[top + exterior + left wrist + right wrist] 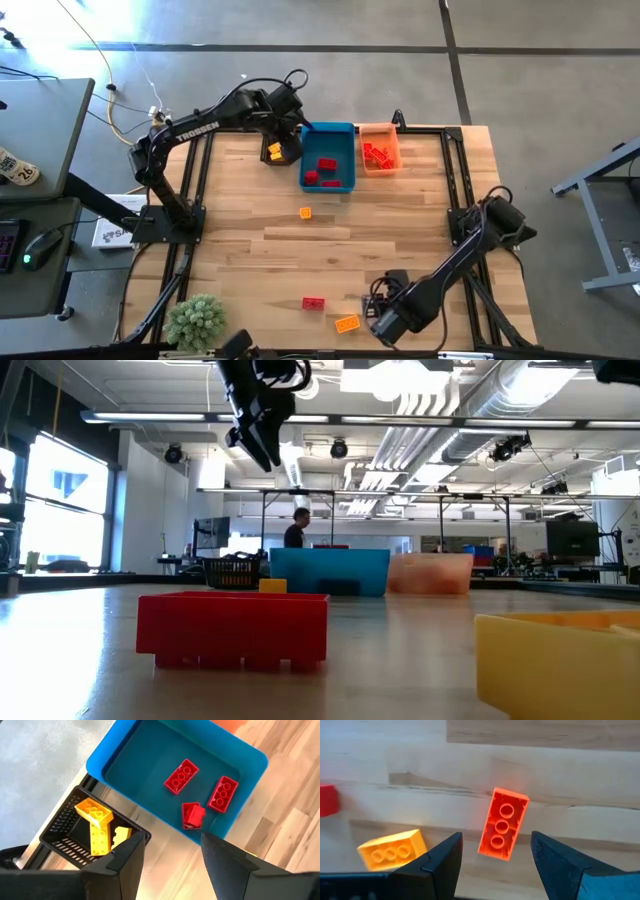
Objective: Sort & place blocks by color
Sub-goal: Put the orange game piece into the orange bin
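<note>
Glossy studded orange brick (503,823) lies on woodgrain between the right gripper's (493,865) spread, empty jaws.

wooden table (240,200), three bins (328,158), loose blocks (313,303), plant (195,322)

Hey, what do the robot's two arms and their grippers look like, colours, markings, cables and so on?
Both arms are black, jointed tubes. The left arm carries white TROSSEN lettering, and a black cable loops near its wrist. The right arm shows no marking from above. The left gripper and right gripper each have two flat, angular dark fingers.
</note>
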